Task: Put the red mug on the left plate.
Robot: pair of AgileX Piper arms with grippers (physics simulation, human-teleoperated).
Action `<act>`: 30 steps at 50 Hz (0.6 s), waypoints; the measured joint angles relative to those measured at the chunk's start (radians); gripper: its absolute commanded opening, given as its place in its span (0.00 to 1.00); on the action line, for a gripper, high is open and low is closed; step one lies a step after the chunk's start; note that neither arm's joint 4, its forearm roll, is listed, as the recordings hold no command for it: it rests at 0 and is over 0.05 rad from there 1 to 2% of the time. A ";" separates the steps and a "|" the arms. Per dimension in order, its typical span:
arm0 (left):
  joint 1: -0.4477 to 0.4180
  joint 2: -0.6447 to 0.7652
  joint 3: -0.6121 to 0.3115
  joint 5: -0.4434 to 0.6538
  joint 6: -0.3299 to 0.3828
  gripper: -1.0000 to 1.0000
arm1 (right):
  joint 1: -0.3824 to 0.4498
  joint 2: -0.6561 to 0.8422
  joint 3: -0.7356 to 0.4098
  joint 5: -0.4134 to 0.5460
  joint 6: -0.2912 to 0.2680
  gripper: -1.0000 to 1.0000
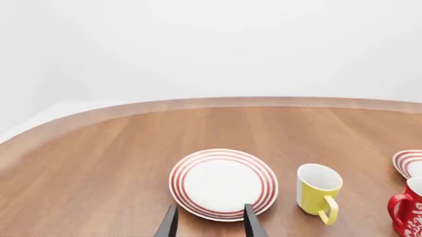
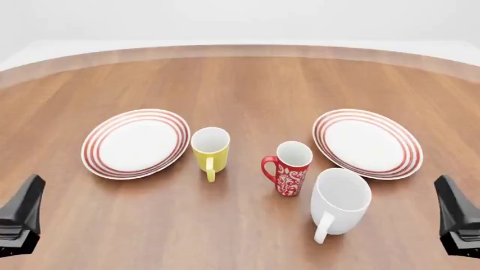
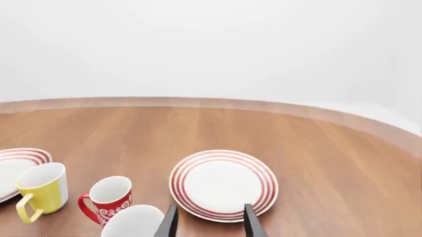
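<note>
The red mug (image 2: 288,167) stands upright near the table's middle, white swirls on its side, handle toward the left; it also shows as the red mug (image 1: 410,207) and the red mug (image 3: 108,199). The left plate (image 2: 136,142), white with red rings, lies bare at the left and appears as the left plate (image 1: 223,183) just beyond my left gripper (image 1: 211,224), which is open and holds nothing. My right gripper (image 3: 211,224) is open too, facing the other plate. In the front view both grippers sit low at the near corners, far from the mug.
A yellow mug (image 2: 210,148) stands between the left plate and the red mug. A larger white mug (image 2: 339,201) sits just right of and nearer than the red mug. The right plate (image 2: 367,142) lies at the right. The wooden table's curved far edge (image 2: 240,50) runs across the back.
</note>
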 measured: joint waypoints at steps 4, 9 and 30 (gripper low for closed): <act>0.003 0.007 -0.001 -0.006 -0.001 1.00 | 0.002 0.003 0.000 -0.004 -0.006 1.00; 0.003 0.018 -0.001 -0.017 0.002 1.00 | 0.004 0.009 0.000 -0.011 -0.012 1.00; -0.019 0.006 -0.011 -0.004 0.020 1.00 | 0.008 0.007 0.000 -0.015 -0.031 1.00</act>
